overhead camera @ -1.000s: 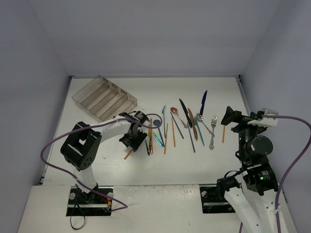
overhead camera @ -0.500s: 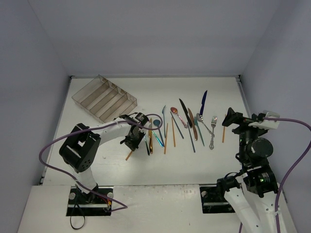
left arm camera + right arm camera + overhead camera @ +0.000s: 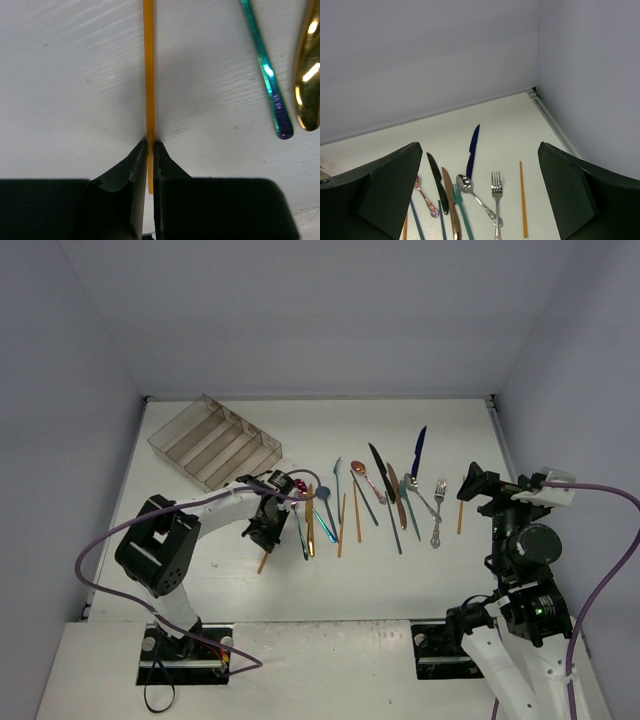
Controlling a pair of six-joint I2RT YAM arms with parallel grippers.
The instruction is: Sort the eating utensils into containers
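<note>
My left gripper (image 3: 264,529) (image 3: 150,146) is down on the table, shut on a thin orange chopstick (image 3: 148,75) whose lower end pokes out below the fingers (image 3: 263,562). Just right of it lie a teal iridescent handle (image 3: 267,75) and a gold knife (image 3: 307,85). Other eating utensils lie in a loose row: a blue knife (image 3: 420,450) (image 3: 473,147), a black knife (image 3: 378,470), a silver fork (image 3: 438,510) (image 3: 495,192) and a second orange chopstick (image 3: 460,515) (image 3: 522,197). My right gripper (image 3: 470,483) (image 3: 479,150) hangs open above the row's right end, holding nothing. The clear divided tray (image 3: 176,424) stands at the back left.
White walls close in the table at the back and on both sides, with a raised edge strip (image 3: 552,120) along the right. A purple cable (image 3: 100,550) loops beside the left arm.
My left gripper has closed on the orange chopstick and shifted slightly left along the table. The right arm barely moved and stays open.
</note>
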